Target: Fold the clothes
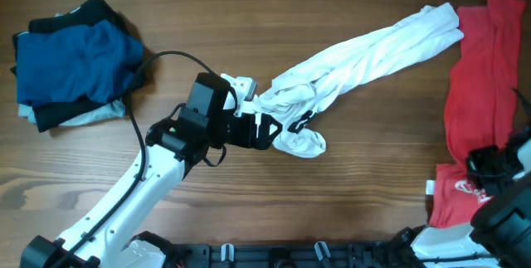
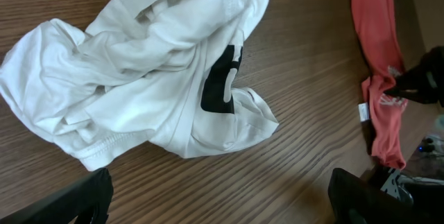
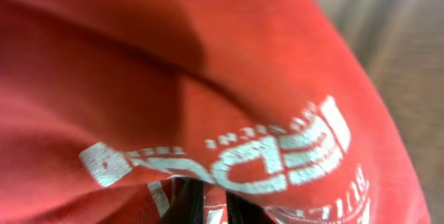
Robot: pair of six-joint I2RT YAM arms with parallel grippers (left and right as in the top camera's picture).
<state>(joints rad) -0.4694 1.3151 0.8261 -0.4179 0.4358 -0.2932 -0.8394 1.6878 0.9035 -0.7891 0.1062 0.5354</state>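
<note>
Since white T-shirt [image 2: 139,78] is limp, light cotton, bunched just ahead of your spread left hand [image 2: 220,189], grip hem edge, not bulk. Your right hand [image 3: 207,207] pinches red T-shirt [image 3: 208,78]; fabric likely drags on desk [image 2: 312,148].

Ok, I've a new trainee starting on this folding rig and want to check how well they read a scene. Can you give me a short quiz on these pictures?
1. True or false: the white T-shirt lies spread out flat.
2. What are the right arm's jaws shut on? A) the white T-shirt B) the red T-shirt C) nothing, they stand open
3. Fill in: in the overhead view the folded stack sits at the top ____.
Key: 1 false, it is bunched into a long twist; 2 B; 3 left.
</note>
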